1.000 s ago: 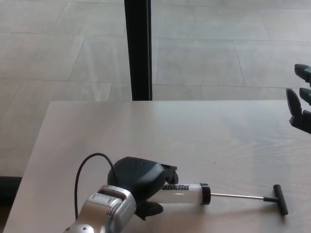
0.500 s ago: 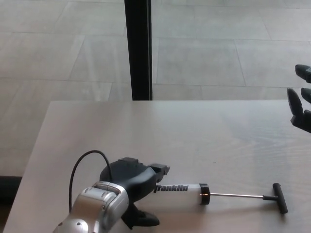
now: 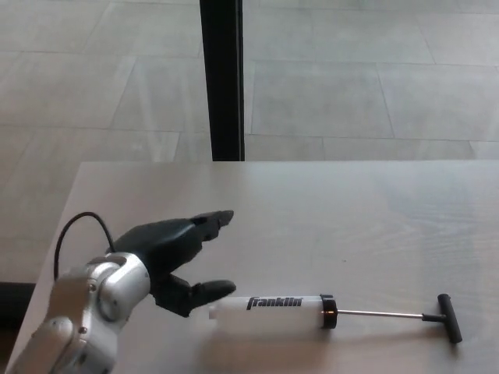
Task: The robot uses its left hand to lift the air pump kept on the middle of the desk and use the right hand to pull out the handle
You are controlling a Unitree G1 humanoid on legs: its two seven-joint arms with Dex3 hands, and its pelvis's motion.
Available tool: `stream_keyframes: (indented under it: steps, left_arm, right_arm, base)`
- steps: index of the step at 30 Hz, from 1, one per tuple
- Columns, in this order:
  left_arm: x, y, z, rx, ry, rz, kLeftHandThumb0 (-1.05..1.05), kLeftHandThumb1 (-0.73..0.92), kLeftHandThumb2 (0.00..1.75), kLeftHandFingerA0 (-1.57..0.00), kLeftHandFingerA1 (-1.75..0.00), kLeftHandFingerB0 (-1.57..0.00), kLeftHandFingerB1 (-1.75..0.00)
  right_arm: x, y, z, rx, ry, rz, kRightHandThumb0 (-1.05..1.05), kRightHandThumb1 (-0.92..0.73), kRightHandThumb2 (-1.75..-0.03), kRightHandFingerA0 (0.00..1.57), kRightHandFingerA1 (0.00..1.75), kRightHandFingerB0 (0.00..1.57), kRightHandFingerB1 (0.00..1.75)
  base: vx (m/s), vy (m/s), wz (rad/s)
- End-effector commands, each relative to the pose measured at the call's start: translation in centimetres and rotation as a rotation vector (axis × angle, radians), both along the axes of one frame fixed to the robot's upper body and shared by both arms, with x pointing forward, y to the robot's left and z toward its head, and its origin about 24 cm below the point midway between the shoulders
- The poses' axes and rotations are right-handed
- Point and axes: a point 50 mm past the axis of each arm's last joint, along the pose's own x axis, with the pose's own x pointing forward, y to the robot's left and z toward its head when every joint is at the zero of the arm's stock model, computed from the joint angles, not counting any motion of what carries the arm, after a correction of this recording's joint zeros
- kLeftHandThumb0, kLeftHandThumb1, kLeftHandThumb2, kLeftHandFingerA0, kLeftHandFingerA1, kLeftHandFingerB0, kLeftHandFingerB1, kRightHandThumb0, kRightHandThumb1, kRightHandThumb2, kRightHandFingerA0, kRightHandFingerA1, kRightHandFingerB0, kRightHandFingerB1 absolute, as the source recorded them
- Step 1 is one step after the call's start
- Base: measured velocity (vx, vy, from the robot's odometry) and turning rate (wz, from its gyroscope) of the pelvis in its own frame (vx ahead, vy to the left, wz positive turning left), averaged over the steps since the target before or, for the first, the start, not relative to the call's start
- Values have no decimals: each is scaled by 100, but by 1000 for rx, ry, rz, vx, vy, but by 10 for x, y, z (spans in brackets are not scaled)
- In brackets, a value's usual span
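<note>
The air pump (image 3: pixel 284 309) lies flat on the light wooden desk (image 3: pixel 327 218), near its front edge. It has a white barrel printed "Franklin", a black collar, and a thin metal rod drawn out to the right that ends in a black T-handle (image 3: pixel 449 318). My left hand (image 3: pixel 175 257) is open, just left of the barrel's end. Its fingers are spread above the desk and its thumb (image 3: pixel 207 291) reaches toward the barrel's left tip; whether it touches I cannot tell. My right hand does not show.
A black vertical post (image 3: pixel 221 78) stands behind the desk's far edge, on a tiled floor. A black cable (image 3: pixel 74 230) loops up from my left wrist. The desk's left edge runs close beside my left forearm.
My left hand has let go of the pump's barrel, opened, and drawn back to the left. The pump rests on the desk. My right hand has left the picture at the right edge.
</note>
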Motion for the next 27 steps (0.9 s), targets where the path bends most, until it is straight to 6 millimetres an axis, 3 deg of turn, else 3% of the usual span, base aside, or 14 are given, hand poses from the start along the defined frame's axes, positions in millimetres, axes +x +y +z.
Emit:
stream_keyframes:
  steps: [1,2,3,4,6,7,10,11,12,13,15,18,19,27]
  left_arm:
    - [-50,217,63,-1307,-226,565,-96,77,106,0,-11,0,0]
    - [-67,243,53,-1325,-252,638,-99,75,104,0,-14,0,0]
    - [-83,263,44,-1345,-292,741,-97,71,104,0,-17,0,-1]
    - [-97,277,35,-1324,-312,830,-93,71,105,0,-19,0,-5]
    - [-112,288,26,-1316,-320,902,-80,82,66,0,-16,0,-19]
    - [-130,298,15,-1329,-340,979,-90,67,103,0,-25,-6,-8]
    - [-172,320,-13,-1334,-374,1198,-79,62,104,0,-38,0,-26]
    - [-177,322,-14,-1340,-383,1219,-70,92,116,0,0,0,0]
    - [-205,334,-36,-1378,-456,1433,-82,62,100,-3,-46,-7,-34]
    - [-223,337,-48,-1375,-490,1562,-72,80,64,-4,-52,-8,-29]
    - [-240,338,-62,-1323,-495,1698,-37,55,110,-3,-55,0,-52]
    - [-262,336,-80,-1236,-479,1865,-38,59,112,-2,-55,0,-53]
    - [-274,331,-95,-1083,-374,1972,-62,83,63,-16,-67,-14,-45]
    - [-294,279,-161,-894,133,1988,-57,58,95,-31,-64,-26,-56]
  right_arm:
    - [-90,-160,32,126,-52,-336,-77,-69,-108,0,49,7,29]
    - [-107,-180,33,146,-55,-407,-79,-90,-67,5,54,7,29]
    - [-123,-197,34,196,-64,-492,-39,-47,-108,4,55,0,51]
    - [-135,-208,33,215,-53,-576,-78,-86,-66,16,57,15,31]
    - [-148,-218,30,217,-44,-631,-77,-88,-67,15,60,15,32]
    - [-163,-227,26,235,-43,-683,-74,-89,-67,12,58,14,32]
    - [-194,-243,10,243,-1,-819,-76,-87,-66,16,61,16,33]
    - [-198,-244,7,261,-3,-832,-73,-84,-119,3,60,0,33]
    - [-216,-248,-6,353,-35,-891,-75,-85,-66,21,67,16,31]
    - [-228,-249,-13,396,-49,-924,-77,-67,-103,19,63,7,43]
    - [-239,-250,-21,408,-52,-959,-78,-87,-67,29,73,11,33]
    - [-256,-249,-36,403,-55,-1009,-76,-90,-67,33,71,14,38]
    - [-263,-247,-49,456,-64,-1049,-76,-91,-67,39,68,24,41]
    - [-271,-221,-116,728,-66,-1208,-68,-85,-65,59,69,31,43]
  base:
    - [0,0,0]
    - [0,0,0]
    - [0,0,0]
    - [0,0,0]
    - [0,0,0]
    - [0,0,0]
    - [0,0,0]
    - [0,0,0]
    - [0,0,0]
    - [0,0,0]
    - [0,0,0]
    - [0,0,0]
    - [0,0,0]
    - [0,0,0]
